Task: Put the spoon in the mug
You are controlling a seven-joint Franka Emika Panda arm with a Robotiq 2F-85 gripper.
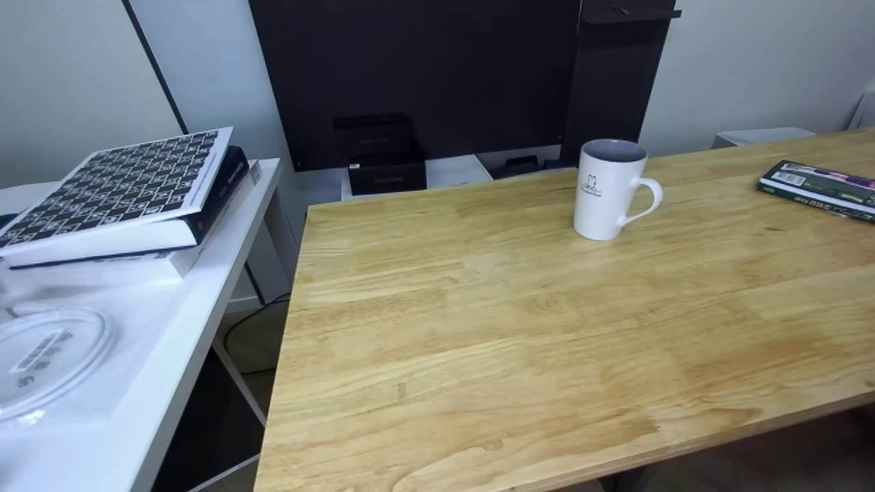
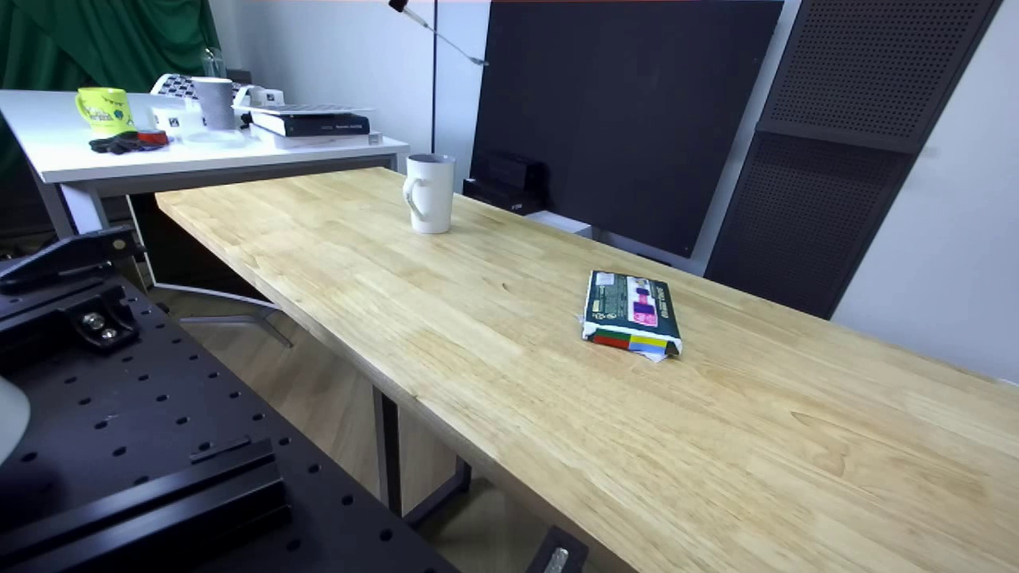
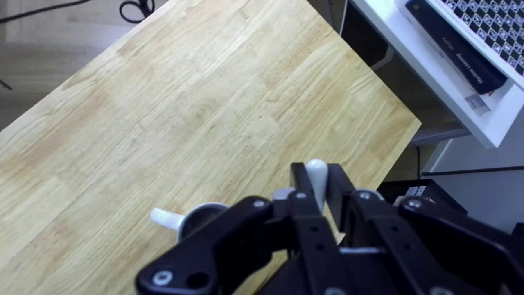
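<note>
The white mug (image 1: 595,198) with a grey inside stands upright on the wooden table, its loop handle at the right in this exterior view. It also stands in an exterior view (image 2: 434,199), and partly hidden behind a finger in the wrist view (image 3: 198,219). My gripper (image 3: 317,169) is shut on the spoon's white handle (image 3: 317,176) between its fingertips; the rest of the spoon is hidden there. In an exterior view a dark fingertip (image 2: 398,5) shows at the top edge, with the thin spoon (image 2: 446,40) slanting down from it, above the mug's height and apart from it.
A flat dark-green package (image 2: 633,310) lies on the wooden table (image 1: 478,328). A white side table (image 2: 72,163) with books (image 1: 123,198), cups and other items stands beyond the table's end. A dark panel (image 1: 424,75) rises behind.
</note>
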